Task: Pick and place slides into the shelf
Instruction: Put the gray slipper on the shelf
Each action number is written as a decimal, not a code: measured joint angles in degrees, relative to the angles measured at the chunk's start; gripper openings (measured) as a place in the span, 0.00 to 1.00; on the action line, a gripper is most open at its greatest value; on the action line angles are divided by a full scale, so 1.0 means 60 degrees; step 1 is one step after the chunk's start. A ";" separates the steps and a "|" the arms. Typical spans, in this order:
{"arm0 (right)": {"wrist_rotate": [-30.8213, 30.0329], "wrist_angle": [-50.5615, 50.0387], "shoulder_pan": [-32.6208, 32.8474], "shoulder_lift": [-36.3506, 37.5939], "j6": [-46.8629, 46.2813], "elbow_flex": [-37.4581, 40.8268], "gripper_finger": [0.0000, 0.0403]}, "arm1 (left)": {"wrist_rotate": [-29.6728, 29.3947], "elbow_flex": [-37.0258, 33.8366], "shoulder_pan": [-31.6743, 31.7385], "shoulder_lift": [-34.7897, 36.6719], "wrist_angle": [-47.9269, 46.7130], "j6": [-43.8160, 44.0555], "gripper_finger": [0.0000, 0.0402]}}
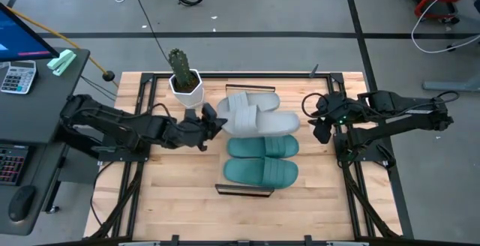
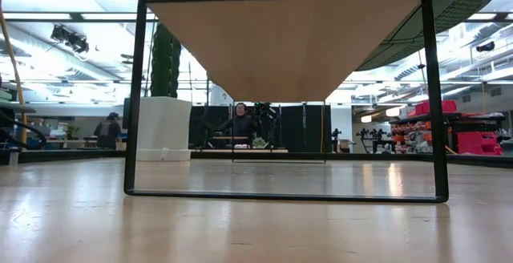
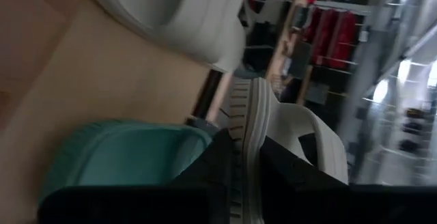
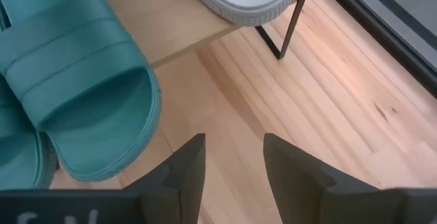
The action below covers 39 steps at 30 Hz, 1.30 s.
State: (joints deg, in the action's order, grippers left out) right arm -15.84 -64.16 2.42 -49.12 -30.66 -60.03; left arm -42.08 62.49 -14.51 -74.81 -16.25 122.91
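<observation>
Left end effector (image 1: 213,120) is clamped on the edge of a grey slide (image 3: 273,125) at the left end of the shelf (image 2: 284,50), that slide held up in the air above the shelf. Right end effector (image 4: 232,159) has its fingers apart and empty, just off the shelf's right end near the teal slide (image 4: 82,80) toe. Both teal slides (image 1: 262,160) lie flat side by side on the shelf in front of the grey pair, and a potted cactus (image 1: 182,73) stands on the counter (image 1: 187,193) behind the left arm.
</observation>
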 joint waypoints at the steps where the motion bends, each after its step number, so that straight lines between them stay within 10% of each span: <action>1: 0.0000 -0.0060 0.0000 0.0000 0.0073 0.0000 0.39 | -0.0076 0.0197 -0.0043 -0.0094 -0.0372 0.0085 0.11; 39: 0.0109 -0.0765 0.0003 0.0062 0.0664 0.0000 0.39 | -0.0568 0.0462 -0.0050 0.0054 -0.3307 0.0687 0.11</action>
State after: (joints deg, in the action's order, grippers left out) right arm -15.18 -68.75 2.43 -48.75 -26.68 -60.03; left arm -45.48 65.26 -14.81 -74.49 -36.10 127.03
